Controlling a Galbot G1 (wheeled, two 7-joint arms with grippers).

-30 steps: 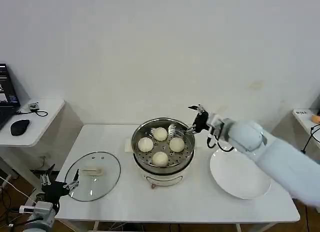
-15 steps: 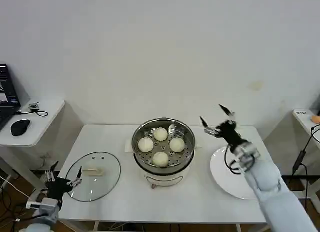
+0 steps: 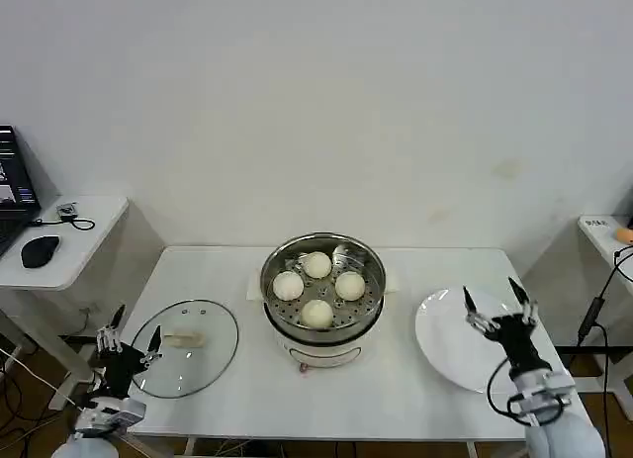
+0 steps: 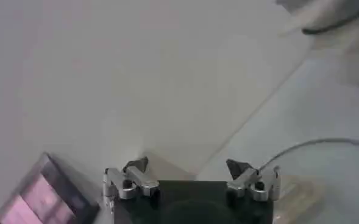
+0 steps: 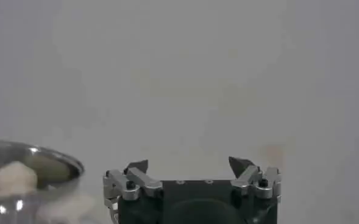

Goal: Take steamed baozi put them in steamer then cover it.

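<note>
Several steamed baozi (image 3: 317, 288) lie in the shiny steamer (image 3: 322, 255) at the table's middle; its rim (image 5: 33, 158) and one bun (image 5: 11, 178) also appear in the right wrist view. The glass cover (image 3: 184, 347) with its cream handle lies flat on the table at the front left. My left gripper (image 3: 130, 345) stands open at the table's front left corner, just beside the cover's edge. My right gripper (image 3: 499, 307) stands open over the white plate, fingers pointing level toward the back wall, nothing between them. Both show open in their wrist views, the left gripper (image 4: 187, 167) and the right gripper (image 5: 190, 164).
An empty white plate (image 3: 450, 357) lies at the table's right. A side desk at the left carries a mouse (image 3: 40, 250) and a laptop (image 3: 12, 191). A cable (image 3: 598, 300) hangs past the table's right edge.
My right arm has drawn back from the steamer's right rim, down and to the right, to the plate's near side. My left gripper has turned slightly beside the cover.
</note>
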